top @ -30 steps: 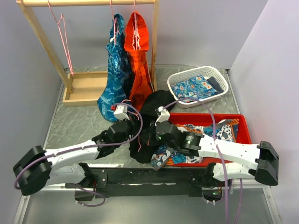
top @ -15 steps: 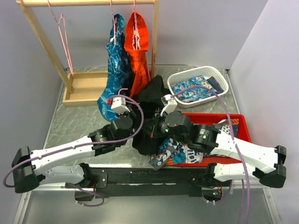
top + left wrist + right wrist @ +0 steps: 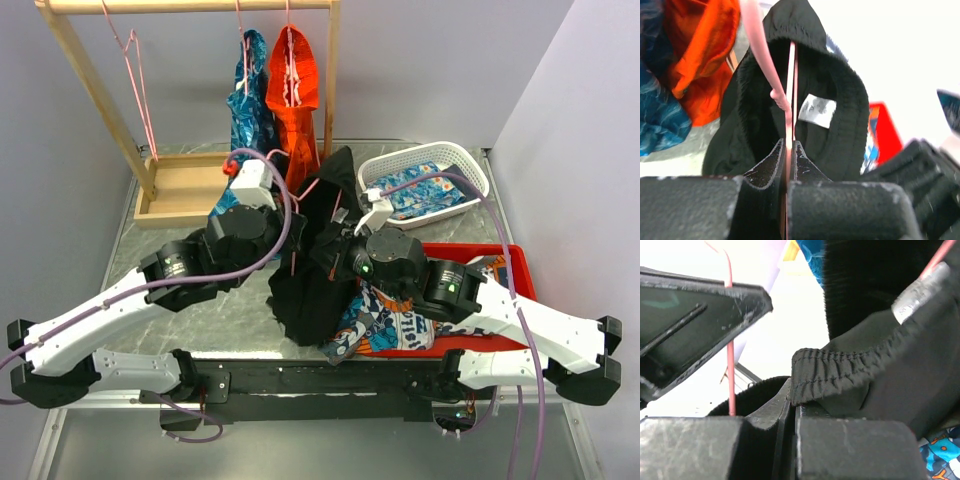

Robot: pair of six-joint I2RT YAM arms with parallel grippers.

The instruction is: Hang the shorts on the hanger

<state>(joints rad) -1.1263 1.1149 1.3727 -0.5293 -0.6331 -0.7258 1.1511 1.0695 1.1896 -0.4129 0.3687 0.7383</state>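
- The left gripper [image 3: 789,148] is pinching the thin pink wire of the hanger [image 3: 791,75], its fingers clamped tight on it. The wire is running up into the open waist of the black shorts [image 3: 315,280].
- The right gripper [image 3: 791,401] is clenching a fold of the shorts' elastic waistband, and both arms are holding hanger and shorts together above the middle of the table, in front of the rack.
- By my reading, the threading step is underway: the hanger seems to be partly inside the waistband, but how far the frame is sitting in the fabric is hidden by the cloth.
- The next move is probably calling for the right gripper to be drawing the waistband over the hanger's shoulder while the left is holding the wire steady, since the soft fabric could be slipping off.
- The grey stone-patterned table [image 3: 160,265] is carrying a wooden rack [image 3: 90,80] at the back, with a spare pink hanger [image 3: 135,90], a blue patterned garment [image 3: 248,110] and an orange-red garment [image 3: 297,90] hanging from it.
- A white basket [image 3: 478,165] and a red bin [image 3: 470,247] of patterned clothes are sitting to the right, and pale lavender walls are closing in the space.
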